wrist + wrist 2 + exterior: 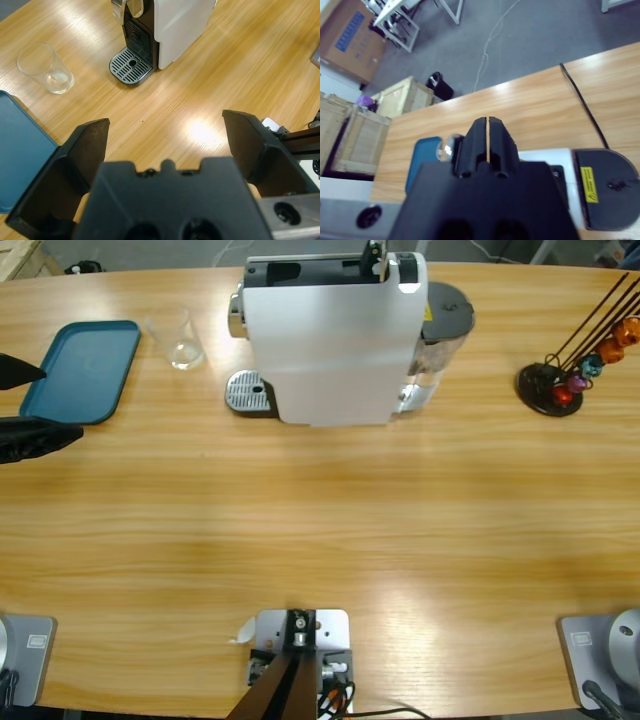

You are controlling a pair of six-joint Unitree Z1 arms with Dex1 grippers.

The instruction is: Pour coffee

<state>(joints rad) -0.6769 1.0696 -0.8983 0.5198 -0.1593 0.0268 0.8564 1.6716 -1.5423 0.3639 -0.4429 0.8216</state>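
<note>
Wooden table (330, 530) runs long and mostly bare beneath me, with the coffee machine (335, 335) standing at the middle of its far edge, drip grate (250, 393) facing the left end. Just beyond that grate stands the empty glass (184, 340), upright, near the blue tray (82, 370) that lies at the far left corner. I judge the glass sits there so I can slide it onto the grate. My left claw (165, 145) hovers released, jaws spread wide, aimed toward the glass and grate. My right claw (488, 145) is clenched on nothing, poised above the machine's top, likely ready to press a button. A capsule rack (575, 360) stands near the far right corner.
</note>
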